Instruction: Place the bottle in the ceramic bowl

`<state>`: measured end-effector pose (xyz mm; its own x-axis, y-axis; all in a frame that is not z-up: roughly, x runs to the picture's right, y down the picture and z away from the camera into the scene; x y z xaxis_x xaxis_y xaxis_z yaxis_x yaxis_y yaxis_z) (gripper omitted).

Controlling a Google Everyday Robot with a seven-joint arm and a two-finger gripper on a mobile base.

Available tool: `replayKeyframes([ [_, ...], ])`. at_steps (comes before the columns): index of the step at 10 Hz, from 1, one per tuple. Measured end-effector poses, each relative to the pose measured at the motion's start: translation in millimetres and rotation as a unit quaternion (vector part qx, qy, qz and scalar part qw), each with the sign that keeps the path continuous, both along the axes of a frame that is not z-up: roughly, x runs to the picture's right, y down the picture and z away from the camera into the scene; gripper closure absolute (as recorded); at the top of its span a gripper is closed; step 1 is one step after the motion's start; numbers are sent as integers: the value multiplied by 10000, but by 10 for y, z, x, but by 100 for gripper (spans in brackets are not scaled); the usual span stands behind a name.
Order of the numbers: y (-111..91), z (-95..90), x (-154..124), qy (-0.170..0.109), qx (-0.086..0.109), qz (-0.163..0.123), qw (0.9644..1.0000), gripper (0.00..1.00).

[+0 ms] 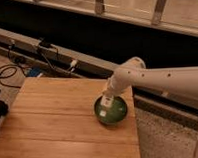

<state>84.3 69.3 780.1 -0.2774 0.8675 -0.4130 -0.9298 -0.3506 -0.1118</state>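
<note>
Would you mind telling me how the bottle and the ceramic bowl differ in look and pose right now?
The bottle is white and oblong; the ceramic bowl is green and round. The bottle hangs upright at the gripper over the bowl; the bowl rests on the wooden table. The bottle looks narrower than the bowl.

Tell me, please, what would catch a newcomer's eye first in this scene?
Probably the big white arm reaching in from the right, its end effector hanging over the green bowl near the right edge of the wooden table. Next, the white bottle upright at the end effector, low over the bowl's inside. Behind the table, black cables trail along the floor on the left.
</note>
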Motion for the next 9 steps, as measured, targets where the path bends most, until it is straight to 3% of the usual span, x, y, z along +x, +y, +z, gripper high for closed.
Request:
replayKeyframes([
  [2, 40, -13, 65, 15, 5, 92, 10000, 84],
  [8, 41, -13, 42, -1, 4, 80, 10000, 24],
  [9, 41, -14, 44, 0, 4, 82, 10000, 20],
])
